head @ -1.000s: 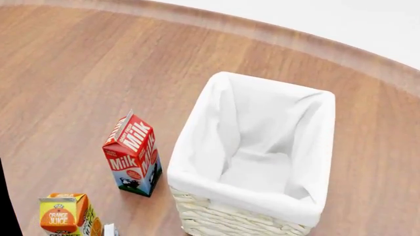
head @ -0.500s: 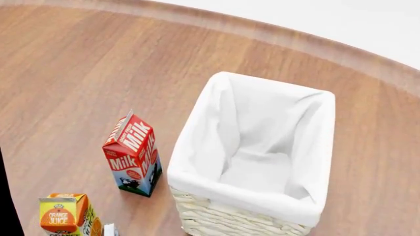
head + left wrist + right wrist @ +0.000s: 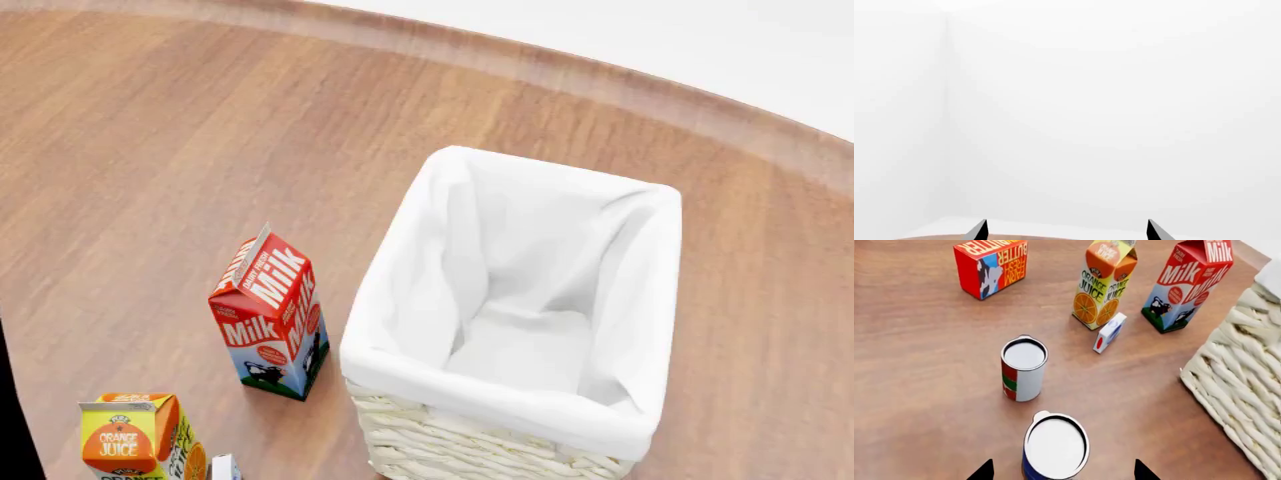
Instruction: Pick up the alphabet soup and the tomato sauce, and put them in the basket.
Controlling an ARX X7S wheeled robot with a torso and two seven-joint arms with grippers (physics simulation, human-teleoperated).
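The alphabet soup (image 3: 1055, 447), a blue can with a silvery-white top, stands upright on the wooden table below the spread fingertips of my right gripper (image 3: 1062, 471), which is open and hovers over it. The tomato sauce (image 3: 1023, 367), a red-and-green can with a silvery top, stands upright just beyond it. The basket (image 3: 400, 300) is cream wicker with a white liner and holds nothing; its woven wall also shows in the right wrist view (image 3: 1241, 390). My left gripper (image 3: 1067, 231) is open and empty, facing a white wall. Neither gripper nor either can shows in the head view.
A milk carton (image 3: 271, 312) (image 3: 1187, 285) and an orange juice carton (image 3: 134, 437) (image 3: 1104, 285) stand left of the basket. A small white box (image 3: 1109, 332) lies by the juice. A red butter box (image 3: 991, 265) stands further off.
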